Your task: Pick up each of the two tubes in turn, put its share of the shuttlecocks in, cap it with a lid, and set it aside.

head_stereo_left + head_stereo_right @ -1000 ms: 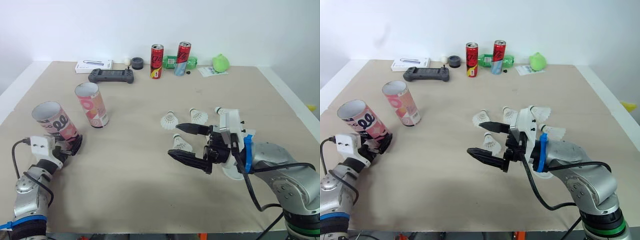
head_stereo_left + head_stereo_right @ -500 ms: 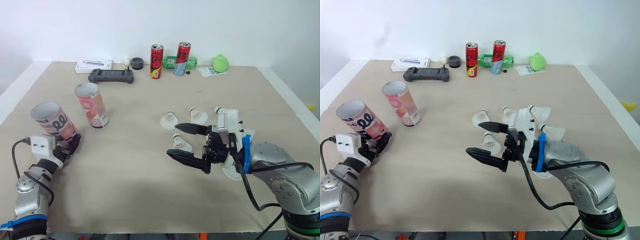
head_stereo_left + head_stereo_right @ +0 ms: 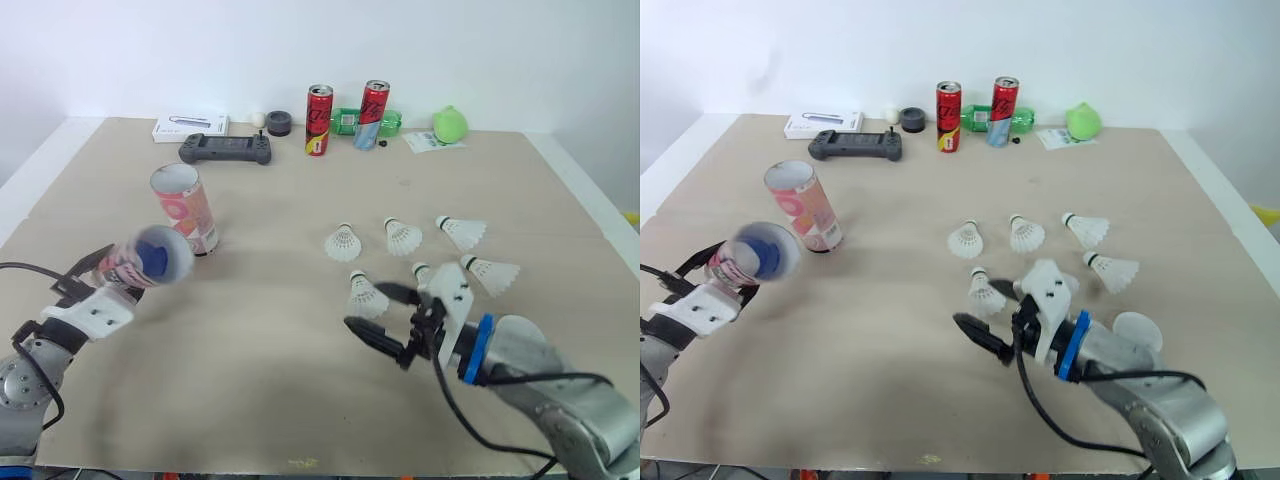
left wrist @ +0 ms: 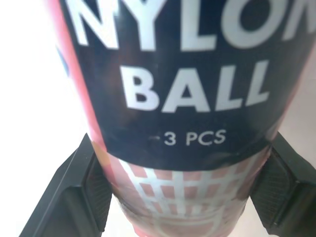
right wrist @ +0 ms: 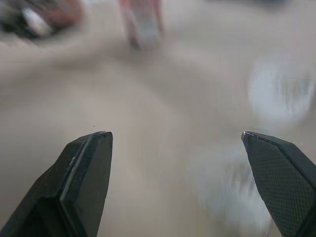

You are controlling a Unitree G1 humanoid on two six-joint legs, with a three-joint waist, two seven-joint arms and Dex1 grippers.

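Left gripper clamps tube at table's 8 o'clock, now tipped level, mouth toward 3 | right gripper, drawn back toward 5, gapes empty by six shuttlecocks | left wrist view reads "NYLON BALL 3 PCS" | second tube upright at 10.

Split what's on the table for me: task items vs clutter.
Job:
- tube held in the left gripper
- second tube, standing upright
- loose shuttlecocks
- pale disc by the right arm, probably a lid

Lying about, along the far edge:
- two red cans
- green bottle
- game controller
- white box
- green rounded object
- small dark round item
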